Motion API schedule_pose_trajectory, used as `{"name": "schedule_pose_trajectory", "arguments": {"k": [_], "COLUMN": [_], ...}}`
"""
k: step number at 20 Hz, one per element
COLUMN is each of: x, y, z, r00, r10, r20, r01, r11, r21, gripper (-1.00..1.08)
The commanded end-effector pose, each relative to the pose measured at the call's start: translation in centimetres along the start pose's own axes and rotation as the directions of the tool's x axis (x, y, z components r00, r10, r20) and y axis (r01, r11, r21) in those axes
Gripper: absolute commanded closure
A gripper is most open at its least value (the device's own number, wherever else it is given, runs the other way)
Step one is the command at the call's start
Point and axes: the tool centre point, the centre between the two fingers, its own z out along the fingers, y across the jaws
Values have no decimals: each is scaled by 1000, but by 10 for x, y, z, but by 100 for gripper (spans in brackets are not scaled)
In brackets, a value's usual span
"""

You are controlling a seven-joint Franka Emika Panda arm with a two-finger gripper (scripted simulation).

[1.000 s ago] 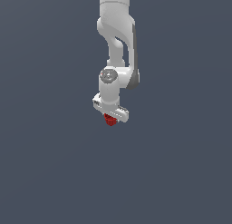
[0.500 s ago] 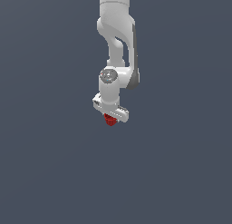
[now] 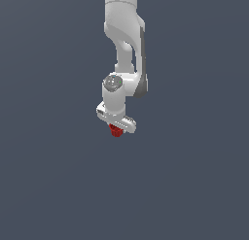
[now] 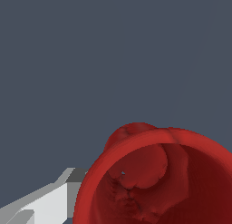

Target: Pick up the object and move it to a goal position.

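Note:
The object (image 3: pixel 115 131) is a small bright red stubby lump sticking out just under the white gripper bar in the exterior view. My gripper (image 3: pixel 116 128) is shut on it and holds it in mid-air. In the wrist view the red object (image 4: pixel 158 173) fills the near corner and looks hollow, like a cup seen from its open end. One white-grey fingertip (image 4: pixel 43 202) shows beside it; the other finger is hidden.
The white-grey arm (image 3: pixel 124 44) hangs down from the top of the exterior view. Around it there is only a flat dark grey-blue background. No goal marker shows.

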Motion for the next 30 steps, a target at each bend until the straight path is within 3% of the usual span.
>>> {"name": "schedule_pose_trajectory", "arguments": {"k": [1,19,30], "x": [12,127,181], "y": [1,14,19], "z": [-4,-34,-47], "r00": [1000,1000,1000], "r10": [0,0,1], "r20": [-2,-1,-1], "r01": [0,0,-1], "r11": [1000,1000,1000], "r21": [1,0,0], "gripper": [108,108,108]}}
